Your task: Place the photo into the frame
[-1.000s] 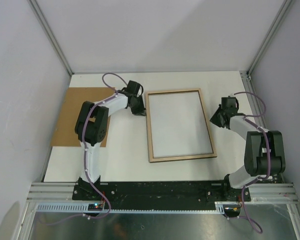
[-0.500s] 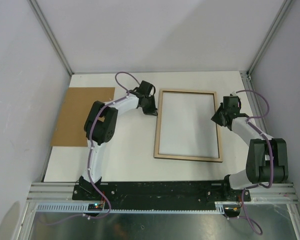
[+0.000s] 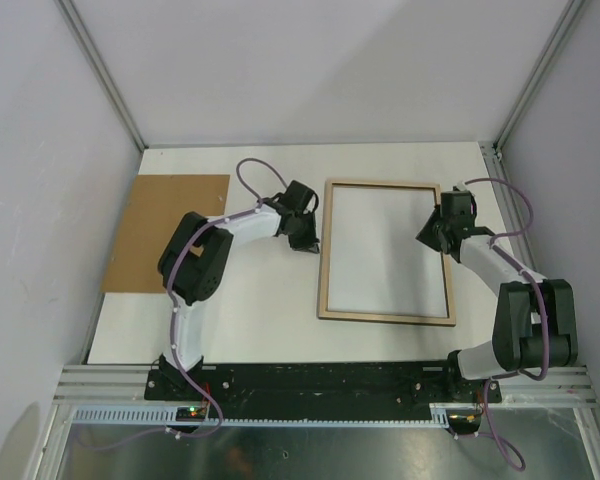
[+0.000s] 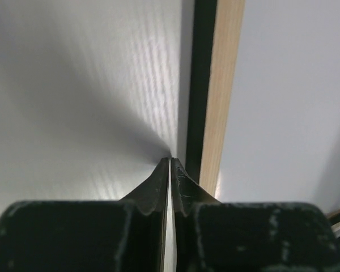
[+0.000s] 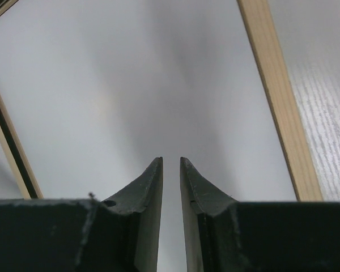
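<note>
I have the frame (image 3: 385,319) lying pale wood side up on the white surface (image 3: 260,300), right of centre, its opening plain white; I cannot tell what fills it. My left claw (image 4: 169,161) is pinched almost shut on nothing, tips just beside the left rail. My right claw (image 5: 170,161) is barely parted and empty, over the opening near the right rail. A brown board (image 3: 150,230) lies far left

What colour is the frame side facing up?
Pale light wood on the frame, with a black strip along its outer edge; clearest in the left wrist view.
</note>
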Controlling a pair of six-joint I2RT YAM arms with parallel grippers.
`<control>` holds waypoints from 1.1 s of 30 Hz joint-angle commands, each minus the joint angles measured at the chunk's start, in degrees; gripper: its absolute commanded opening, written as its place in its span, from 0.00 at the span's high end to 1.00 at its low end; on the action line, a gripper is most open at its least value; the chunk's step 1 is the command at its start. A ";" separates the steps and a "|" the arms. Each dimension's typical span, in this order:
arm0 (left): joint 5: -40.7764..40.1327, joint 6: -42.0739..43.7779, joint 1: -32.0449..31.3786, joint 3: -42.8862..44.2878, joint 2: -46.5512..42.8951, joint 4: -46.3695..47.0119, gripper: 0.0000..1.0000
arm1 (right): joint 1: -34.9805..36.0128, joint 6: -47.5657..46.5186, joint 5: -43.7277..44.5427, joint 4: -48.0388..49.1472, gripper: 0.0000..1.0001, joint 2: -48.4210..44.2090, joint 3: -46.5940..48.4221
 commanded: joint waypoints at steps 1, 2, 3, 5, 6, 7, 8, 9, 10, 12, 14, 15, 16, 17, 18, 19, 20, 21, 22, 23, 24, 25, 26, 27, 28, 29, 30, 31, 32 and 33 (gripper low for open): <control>-3.15 0.20 2.42 -2.75 -7.86 -0.10 0.91 | 1.72 0.50 -1.14 2.29 0.76 -1.64 0.13; -3.39 0.49 3.52 -3.31 -9.35 -0.07 0.89 | 2.34 0.59 -1.22 2.48 0.75 -1.71 0.45; -3.90 0.94 5.30 -4.16 -11.41 -0.10 0.87 | 2.91 0.68 -2.14 2.66 0.75 -1.83 0.74; -5.15 1.92 9.01 -5.67 -14.97 -0.13 0.83 | 4.50 0.66 -2.89 3.04 0.74 -2.03 1.31; -5.71 2.27 10.73 -6.48 -16.55 -0.17 0.81 | 5.44 0.67 -2.97 3.30 0.74 -2.16 1.53; -6.91 2.67 12.91 -7.72 -18.39 -0.20 0.78 | 6.18 0.77 -3.15 3.51 0.73 -2.28 1.63; -8.08 3.04 14.61 -8.69 -19.84 -0.43 0.74 | 7.16 0.86 -3.32 3.84 0.72 -2.24 1.69; -9.85 3.45 16.30 -10.01 -21.31 -0.63 0.70 | 8.00 0.90 -3.49 4.04 0.71 -2.14 1.84; -11.93 3.83 17.62 -10.98 -22.49 -0.91 0.65 | 8.95 0.92 -3.58 4.19 0.71 -2.04 2.01; -16.03 5.19 19.76 -13.00 -24.42 -1.23 0.57 | 10.61 1.01 -3.65 4.57 0.70 -1.69 2.27; -19.25 6.52 21.90 -13.02 -24.40 -1.33 0.51 | 11.88 0.96 -4.02 5.06 0.69 -1.03 2.53; -20.27 7.12 23.15 -12.49 -23.81 -1.35 0.50 | 12.29 0.87 -4.28 5.23 0.69 -0.52 2.75; -20.39 7.38 24.17 -11.29 -22.46 -1.36 0.50 | 12.81 0.69 -4.59 5.22 0.69 -0.09 3.08; -20.18 7.24 25.47 -10.08 -21.26 -1.36 0.50 | 13.24 0.55 -4.79 5.13 0.69 0.39 3.33; -19.82 7.09 26.43 -8.38 -19.60 -1.41 0.50 | 13.72 0.35 -5.02 5.13 0.69 0.71 3.55; -19.76 6.57 27.30 -6.91 -18.25 -1.43 0.51 | 14.23 0.17 -5.18 5.09 0.69 0.92 3.70; -20.18 6.13 27.92 -4.95 -16.52 -1.44 0.52 | 14.48 -0.01 -5.22 4.93 0.68 1.02 3.77; -20.60 5.43 28.53 -3.48 -14.99 -1.53 0.52 | 14.83 -0.11 -5.19 4.86 0.68 1.08 3.81; -21.35 4.78 29.10 -1.65 -13.26 -1.62 0.53 | 15.09 -0.28 -5.22 4.73 0.68 1.10 3.79; -22.02 3.39 29.61 -0.38 -11.87 -1.71 0.54 | 15.26 -0.33 -5.28 4.67 0.68 1.12 3.77; -22.80 1.69 30.08 1.00 -10.25 -1.76 0.54 | 15.39 -0.44 -5.40 4.59 0.68 1.12 3.81; -23.59 0.44 30.40 2.08 -9.05 -1.78 0.55 | 15.50 -0.49 -5.54 4.51 0.68 1.08 3.79; -24.37 -0.66 30.57 3.64 -7.43 -1.79 0.56 | 15.56 -0.56 -5.71 4.42 0.68 1.02 3.77; -25.43 -1.52 30.69 4.94 -5.79 -1.84 0.57 | 15.71 -0.60 -5.83 4.29 0.68 0.90 3.81; -26.17 -2.57 30.75 6.34 -4.44 -1.91 0.57 | 15.79 -0.71 -5.98 4.19 0.68 0.70 3.79; -27.03 -3.31 30.78 7.57 -2.85 -1.99 0.58 | 15.97 -0.80 -6.10 4.00 0.68 0.61 3.82; -27.59 -3.95 30.76 8.97 -1.61 -2.03 0.58 | 16.05 -0.94 -6.29 3.82 0.68 0.43 3.83; -28.00 -4.35 30.79 10.68 -0.07 -2.05 0.58 | 16.14 -1.14 -6.39 3.60 0.68 0.30 3.80; -28.25 -4.47 30.76 12.16 1.14 -2.19 0.59 | 16.27 -1.28 -6.48 3.44 0.68 0.10 3.82; -28.25 -4.39 30.79 13.77 2.58 -2.35 0.59 | 16.42 -1.49 -6.57 3.28 0.68 0.04 3.84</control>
